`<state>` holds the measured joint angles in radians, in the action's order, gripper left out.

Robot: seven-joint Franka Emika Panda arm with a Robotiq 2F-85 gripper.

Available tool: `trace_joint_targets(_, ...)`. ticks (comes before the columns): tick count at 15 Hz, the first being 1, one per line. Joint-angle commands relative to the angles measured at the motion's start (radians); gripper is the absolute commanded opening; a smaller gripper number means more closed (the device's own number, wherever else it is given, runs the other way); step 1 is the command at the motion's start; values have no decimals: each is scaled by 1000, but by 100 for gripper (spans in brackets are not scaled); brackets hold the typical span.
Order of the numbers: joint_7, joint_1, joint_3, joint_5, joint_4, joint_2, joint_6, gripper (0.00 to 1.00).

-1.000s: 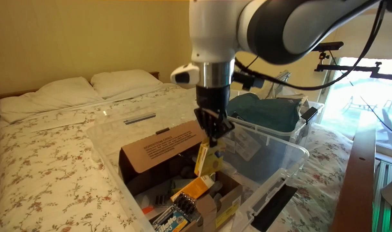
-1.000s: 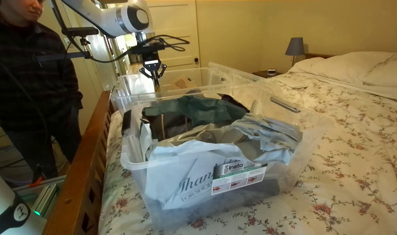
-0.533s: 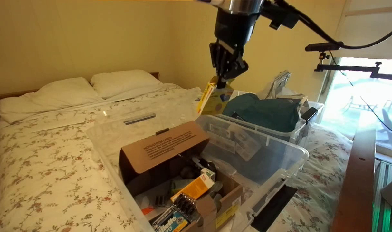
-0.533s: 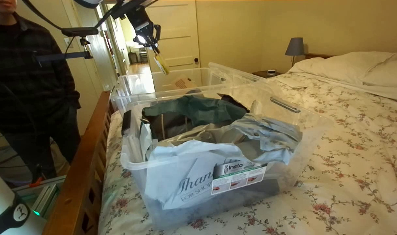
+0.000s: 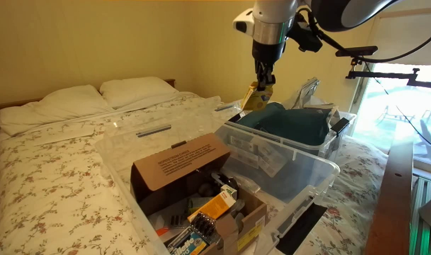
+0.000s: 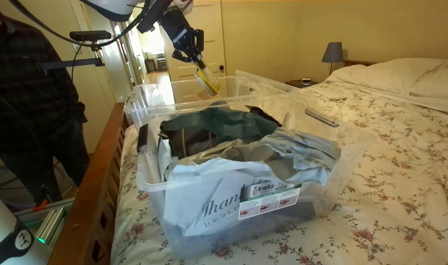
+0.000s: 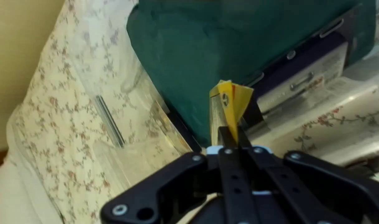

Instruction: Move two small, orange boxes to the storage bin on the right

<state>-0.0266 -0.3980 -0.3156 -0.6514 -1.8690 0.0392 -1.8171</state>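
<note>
Orange box number one [image 5: 256, 101], more yellow than orange, hangs tilted from the gripper [image 5: 262, 86], well above the bed [image 5: 59, 170]. The fingers [image 7: 225, 137] are pressed together on its upper part and hold it. In the wrist view the teal cloth [image 7: 183, 62] in the storage bin [image 6: 152, 185] lies below and beyond it; whether the whole box is inside the bin's edges, I cannot tell. Orange box number two [image 5: 213, 206] lies slantwise in the cardboard box [image 5: 183, 161], near a blue pack [image 5: 188, 243]; that cardboard box stands in the other clear tub [image 5: 307, 173]. Bin and tub stand side by side near the railed edge of the bed, with the wooden rail [image 6: 89, 184] running along it. In an exterior view a white bag [image 6: 216, 171] shows at the bin's near edge, and a black handle [image 6: 143, 138] sits on its edge toward the rail. Past the rail stands a person [image 6: 36, 103] in dark clothes. Pillows [image 5: 141, 92] lie along the bed's head edge.
</note>
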Motion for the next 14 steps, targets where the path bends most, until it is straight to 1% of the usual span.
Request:
trace_joint_targets(1, -76, 45, 15, 13, -92, -53, 115, 1)
trace_joint_targets(4, -91, 64, 14, 81, -111, -37, 256, 1)
trace_joint_targets(7, -76, 63, 8, 199, -94, -22, 375, 1)
trace_joint_targets(8, -44, 65, 8, 262, -85, -32, 374, 1)
trace_joint_targets(9, -49, 61, 3, 282, -72, -40, 387, 1)
trace_joint_targets(10, -64, 56, -1, 285, -59, -43, 408, 1)
trace_joint_targets(11, -79, 51, -7, 276, -49, -60, 397, 1)
trace_joint_targets(14, -100, 30, -40, 233, 24, -86, 429, 1)
